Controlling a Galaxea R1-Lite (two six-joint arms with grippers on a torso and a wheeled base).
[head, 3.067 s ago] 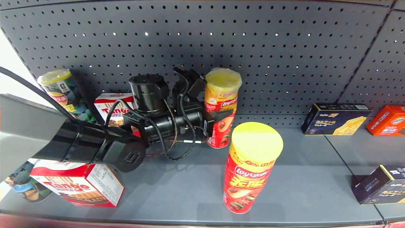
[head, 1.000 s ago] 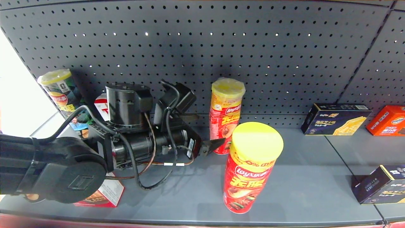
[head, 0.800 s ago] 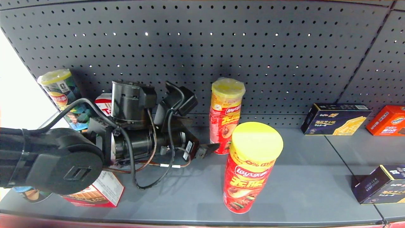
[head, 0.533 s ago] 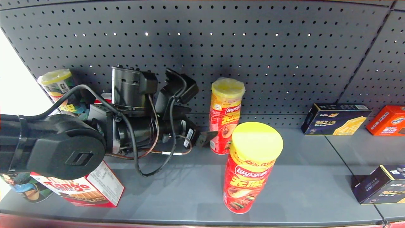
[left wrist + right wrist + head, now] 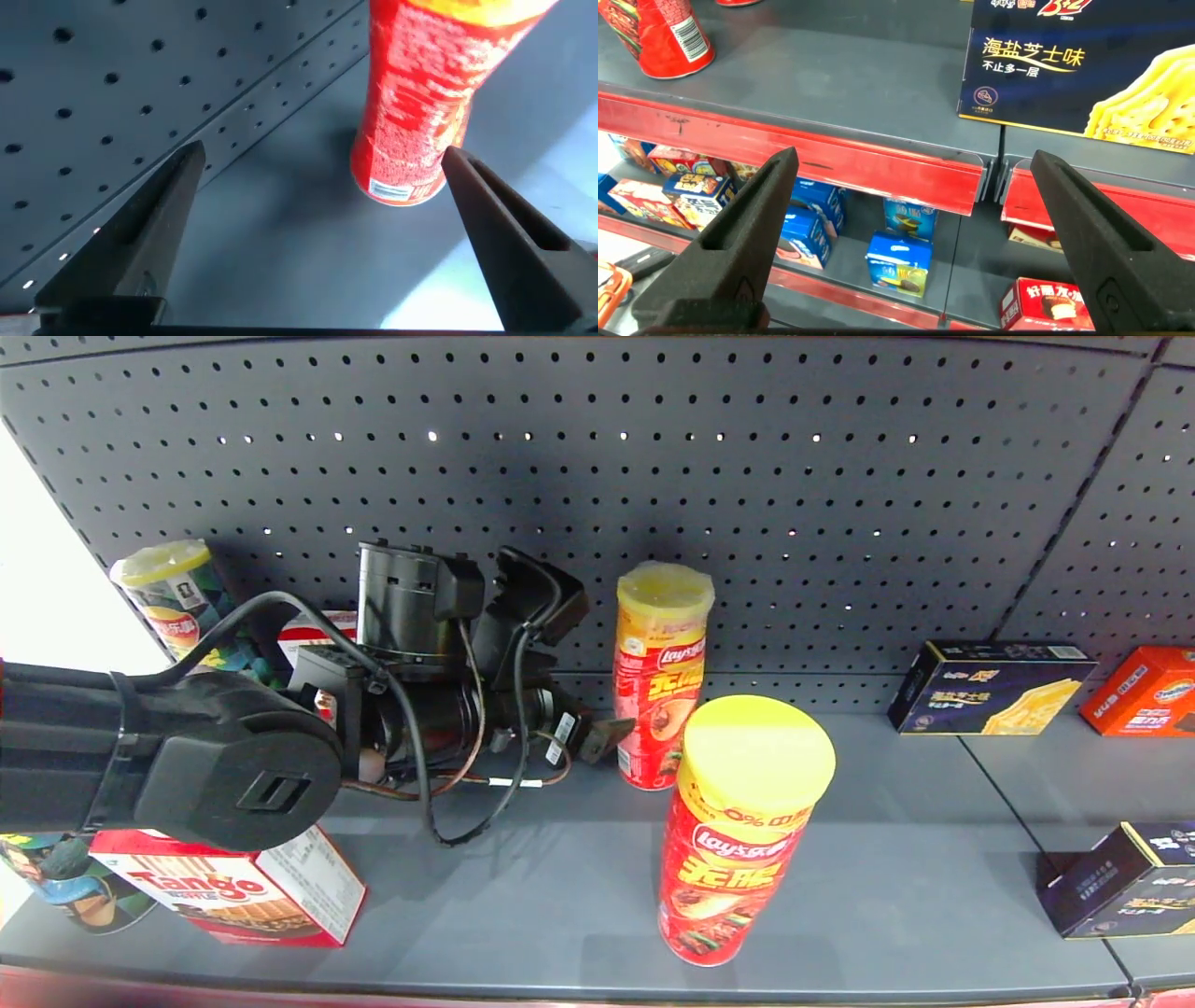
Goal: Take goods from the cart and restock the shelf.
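Left gripper (image 5: 322, 159) looks wide open and empty, right beside the back can (image 5: 661, 677) standing on the shelf (image 5: 887, 859) by the pegboard (image 5: 747, 476), so I'd back straight out without clipping it.

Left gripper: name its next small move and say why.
Probably draw the left gripper straight back, away from the rear can. Its jaws stand open with nothing between them, and the can stands upright on the shelf near the pegboard, just beyond their tips, so a sideways swing could tip it.
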